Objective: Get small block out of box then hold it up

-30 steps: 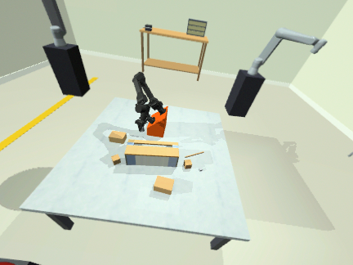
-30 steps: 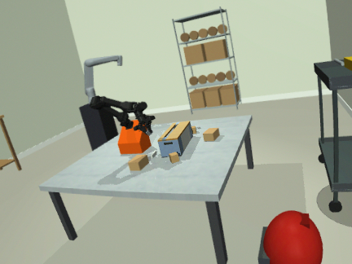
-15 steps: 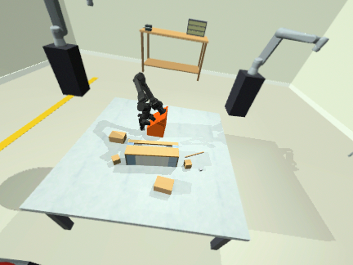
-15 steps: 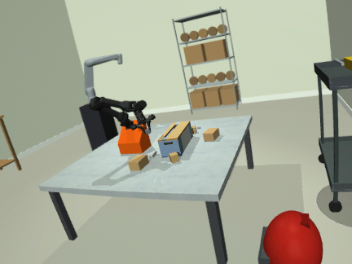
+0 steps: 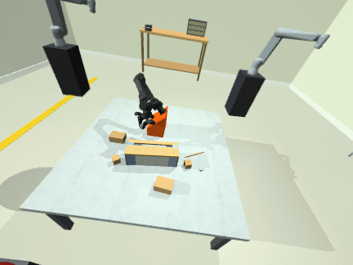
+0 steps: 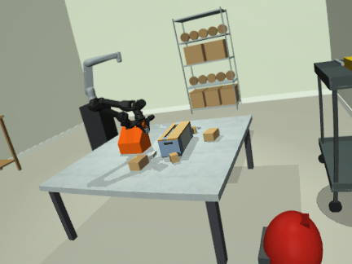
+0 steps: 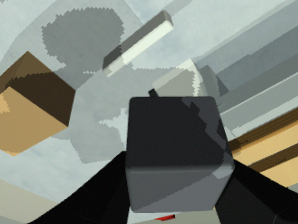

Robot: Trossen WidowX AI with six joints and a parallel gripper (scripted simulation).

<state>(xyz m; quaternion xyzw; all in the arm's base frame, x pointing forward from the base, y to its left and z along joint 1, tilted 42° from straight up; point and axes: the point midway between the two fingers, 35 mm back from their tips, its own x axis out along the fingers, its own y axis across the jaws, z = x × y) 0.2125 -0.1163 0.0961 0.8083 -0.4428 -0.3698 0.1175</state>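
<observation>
On the surface (image 5: 82, 192) stands one clear-fronted box (image 5: 151, 155) with a tan top. Four loose cardboard boxes lie around it: a larger one (image 5: 117, 136) at its far left, a small one (image 5: 116, 159) at its near left corner, a small one (image 5: 188, 163) at its right end, and a larger one (image 5: 163, 184) in front. One thin stick (image 5: 194, 154) lies by the right end. One orange block-shaped object (image 5: 158, 124) stands behind the box. One dark arm carries one pincer (image 5: 145, 120), which grips one small dark block (image 7: 176, 152). Off the surface stand two grey arms on black pedestals, one wooden rack and one metal shelf unit.
</observation>
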